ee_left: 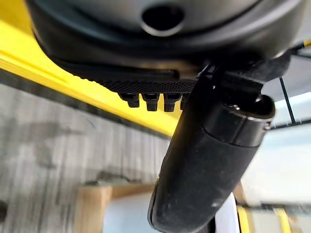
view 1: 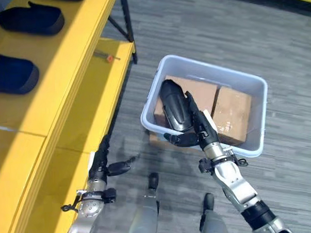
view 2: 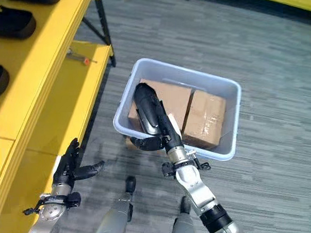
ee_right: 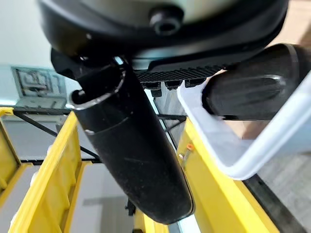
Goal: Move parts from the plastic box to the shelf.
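Right hand [view 1: 193, 126] open beside glossy black curved plastic part [view 1: 173, 106] inside pale plastic box [view 1: 252, 84] rim; could snag and slip; left hand [view 1: 102, 162] relaxed, empty.

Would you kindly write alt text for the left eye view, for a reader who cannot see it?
The robot's right hand is open beside a black part in a plastic box holding two cardboard boxes on grey carpet. The left hand hangs open beside a yellow shelf already holding two black parts.
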